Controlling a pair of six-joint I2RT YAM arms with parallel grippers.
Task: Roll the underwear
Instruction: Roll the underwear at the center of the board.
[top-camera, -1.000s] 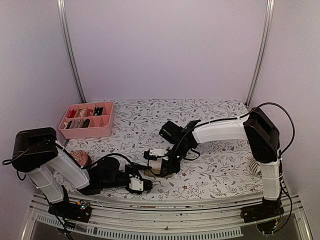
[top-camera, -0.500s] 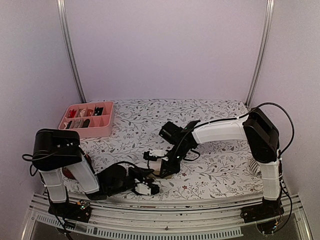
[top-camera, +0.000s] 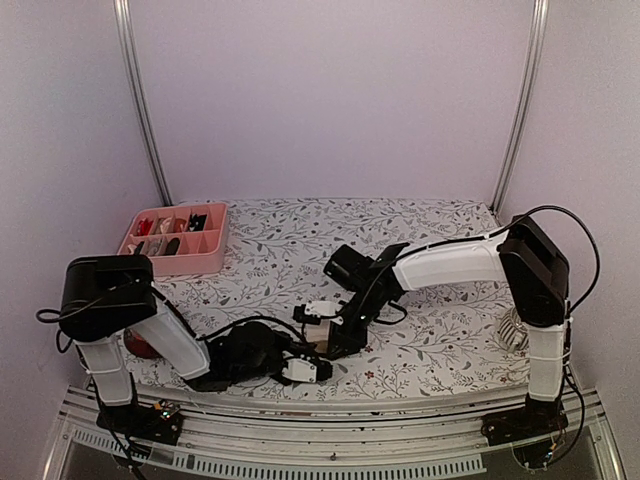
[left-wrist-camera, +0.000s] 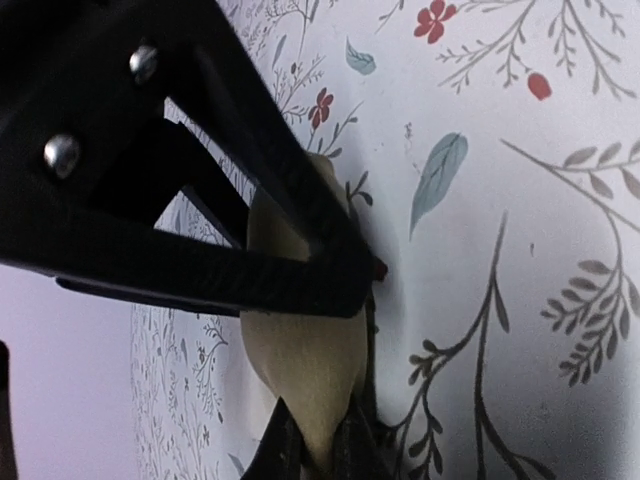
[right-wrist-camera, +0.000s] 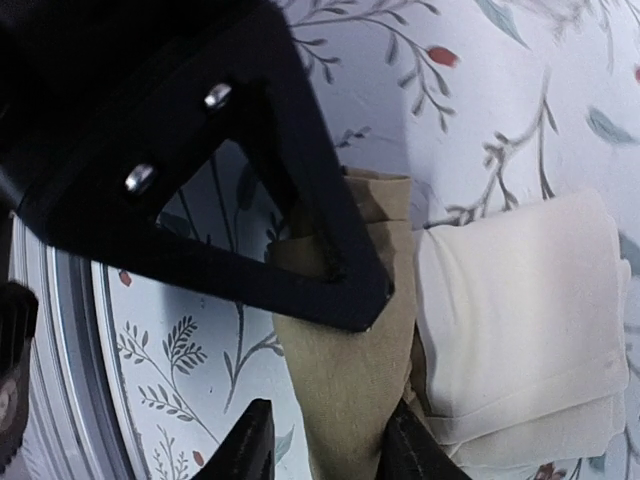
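Floral-print white tablecloth (top-camera: 440, 230) covered the whole work surface, with plain lilac walls behind it. Far left sat a pink plastic divided tray (top-camera: 172, 264); the bits in its compartments were too small to make out. Just in front of it, a reddish round object (top-camera: 138, 347) peeked out from behind the left arm, mostly hidden, so no idea what it was.

The left gripper (top-camera: 305, 368) lay low along the near edge of the table, pointing right. From its wrist cam (left-wrist-camera: 335, 365), the tan-beige cloth underwear (left-wrist-camera: 300, 370) sat between the two black fingertips. Those fingertips were cut off by the bottom of the frame, but they were clamped on the cloth.

The underwear (top-camera: 318, 337) was bunched near the middle of the table's front, mostly covered by both grippers in the top view.

The right gripper (top-camera: 330, 340) came down on it from the right. Its wrist cam (right-wrist-camera: 350, 370) was clearer: the fingers (right-wrist-camera: 320, 230) were open around the tan fabric (right-wrist-camera: 345, 385), with the pale cream band (right-wrist-camera: 520, 320) folded flat just beside them.

Far right, a small white thing (top-camera: 512, 330) sat half hidden behind the right arm.
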